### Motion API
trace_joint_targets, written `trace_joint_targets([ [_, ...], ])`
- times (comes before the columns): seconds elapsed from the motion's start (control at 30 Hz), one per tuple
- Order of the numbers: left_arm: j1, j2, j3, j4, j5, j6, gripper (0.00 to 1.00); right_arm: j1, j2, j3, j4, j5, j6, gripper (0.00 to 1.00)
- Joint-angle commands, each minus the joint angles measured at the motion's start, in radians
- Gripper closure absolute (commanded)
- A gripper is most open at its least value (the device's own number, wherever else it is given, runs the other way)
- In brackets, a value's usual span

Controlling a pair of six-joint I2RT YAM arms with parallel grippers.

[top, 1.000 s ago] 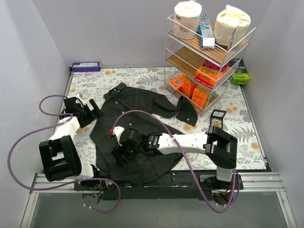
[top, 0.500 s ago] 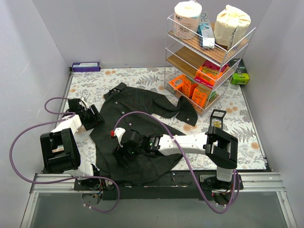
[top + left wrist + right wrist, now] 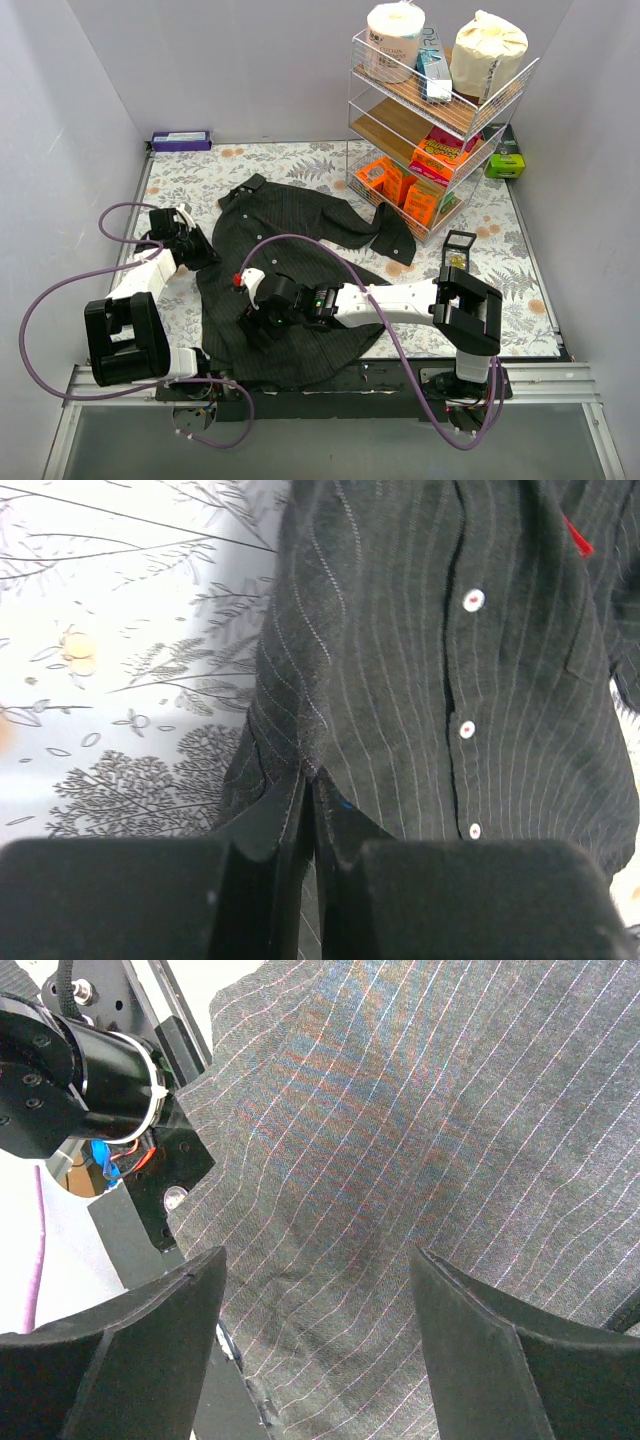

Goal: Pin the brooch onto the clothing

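Note:
The clothing (image 3: 300, 225), a black pinstriped shirt, lies spread on the floral table. My left gripper (image 3: 200, 255) is at its left edge. In the left wrist view that gripper (image 3: 312, 780) is shut, with a raised fold of the clothing (image 3: 400, 630) pinched between the tips. White buttons (image 3: 473, 600) and a red label (image 3: 577, 538) lie beyond it. My right gripper (image 3: 255, 325) hovers open over the lower part of the clothing (image 3: 400, 1110); only flat fabric shows between its spread fingers (image 3: 318, 1260). A tiny golden speck in a small open black case (image 3: 457, 258) may be the brooch.
A wire rack (image 3: 430, 110) with paper rolls and orange boxes stands at the back right. A purple box (image 3: 181, 140) lies by the back wall and a green item (image 3: 506, 163) at the right. Black mounting hardware (image 3: 100, 1090) sits just past the shirt's near hem.
My left gripper moved right onto the shirt's left edge and went from open to shut on a fold of it. The right arm barely moved.

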Motion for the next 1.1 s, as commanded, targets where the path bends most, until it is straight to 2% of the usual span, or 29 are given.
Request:
trace_joint_targets([
  [0.0,-0.057,-0.062,-0.007,-0.013,0.028,-0.036,0.97,0.002,-0.042,-0.009,0.041,0.017,0.009,0.2],
  [0.13,-0.141,-0.065,0.001,0.043,0.069,-0.131,0.99,0.002,-0.051,-0.019,0.058,0.049,0.014,0.19],
  [0.2,-0.202,-0.059,0.001,0.094,0.078,-0.193,0.99,0.002,-0.053,-0.013,0.056,0.052,0.014,0.14],
  [0.3,-0.237,-0.049,-0.021,0.173,0.101,-0.272,0.99,0.002,-0.051,-0.024,0.065,0.077,0.016,0.12],
  [0.5,-0.292,-0.034,-0.068,0.29,0.098,-0.378,1.0,0.002,-0.031,-0.082,0.197,0.071,0.051,0.13],
  [0.8,-0.319,-0.037,-0.094,0.341,0.091,-0.418,1.0,0.002,0.045,-0.075,0.256,0.052,0.053,0.13],
  [1.07,-0.323,-0.048,-0.105,0.344,0.086,-0.418,1.0,0.002,0.113,-0.056,0.196,0.152,0.049,0.19],
])
